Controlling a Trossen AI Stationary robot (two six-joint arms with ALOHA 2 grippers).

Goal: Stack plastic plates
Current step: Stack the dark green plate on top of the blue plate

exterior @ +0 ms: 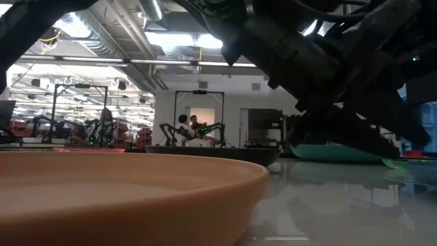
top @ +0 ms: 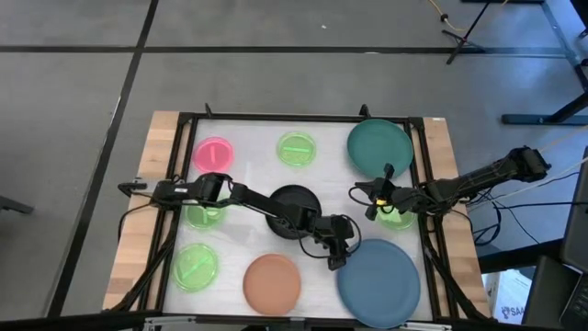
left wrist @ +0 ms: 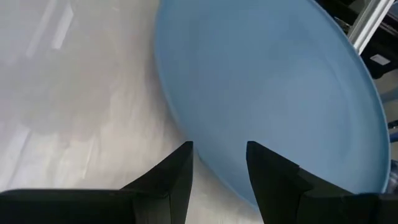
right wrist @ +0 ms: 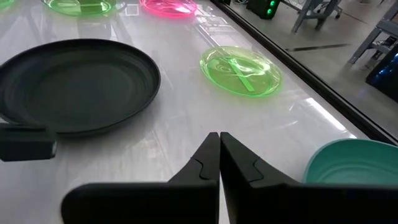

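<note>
The slate-blue large plate (top: 378,280) lies flat at the table's near right. My left gripper (top: 336,260) is open and low at the plate's left rim. In the left wrist view the gripper (left wrist: 219,146) has one finger over the table and one over the plate (left wrist: 273,81). My right gripper (top: 360,194) is shut and empty above the table, between the black plate (top: 292,211) and the teal plate (top: 379,148). It also shows in the right wrist view (right wrist: 219,135). The terracotta-orange plate (top: 272,282) lies at the near edge. The pink plate (top: 213,153) lies far left. My left gripper's fingers (left wrist: 177,171) stand on either side of the slate-blue plate's left rim (left wrist: 208,177), coming from the table's left and slanting down. I cannot tell whether they touch it. The plate lies flat on the table.
Small neon-green plates (top: 397,218) lie at the far middle (top: 296,149), under my left arm (top: 204,215), at the near left (top: 196,267) and under my right arm. A black frame (top: 303,117) runs around the white table top. People show in the room behind (exterior: 188,126).
</note>
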